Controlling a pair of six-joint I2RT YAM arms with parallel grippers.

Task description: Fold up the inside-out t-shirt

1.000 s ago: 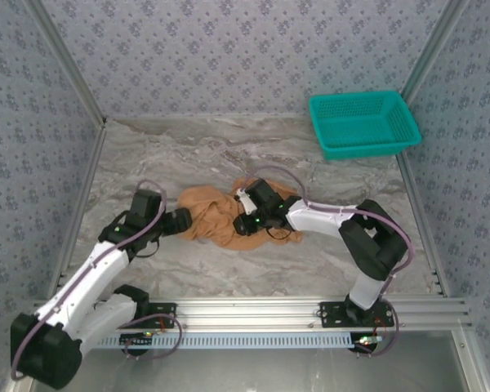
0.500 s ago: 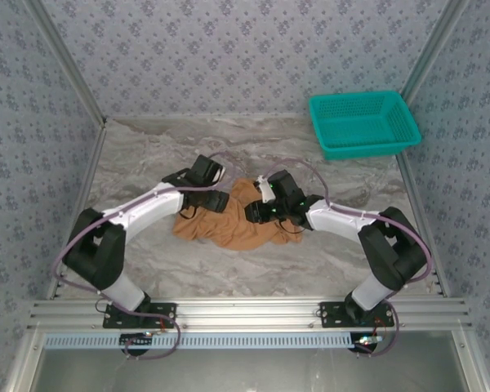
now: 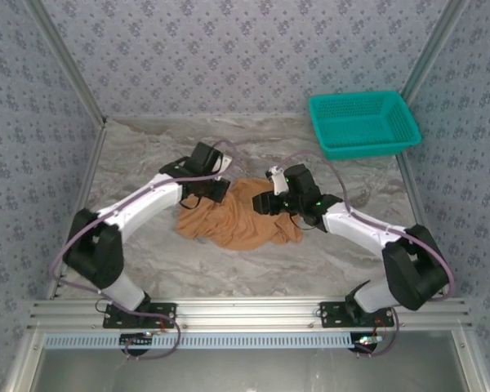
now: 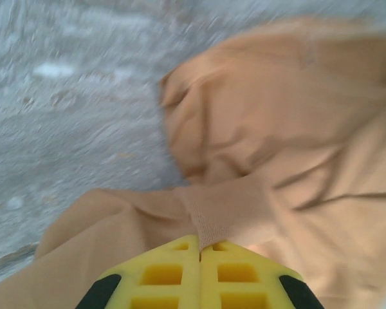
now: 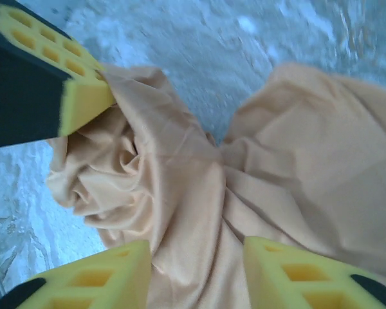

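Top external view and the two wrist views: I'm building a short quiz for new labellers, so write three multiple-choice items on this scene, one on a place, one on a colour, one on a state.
1. Where on the table does the teal basket stand? A near left corner; B far right corner; C the middle.
2. What colour is the t-shirt? A blue; B white; C orange-tan.
3. How is the left hand? A shut on a fold of the t-shirt; B wide open over bare marble; C gripping the basket.

1 B: in the top view the basket sits by the far right walls.
2 C: the cloth looks orange-tan in all three views.
3 A: the left wrist view shows its yellow pads pressed together with fabric pinched at their tips.
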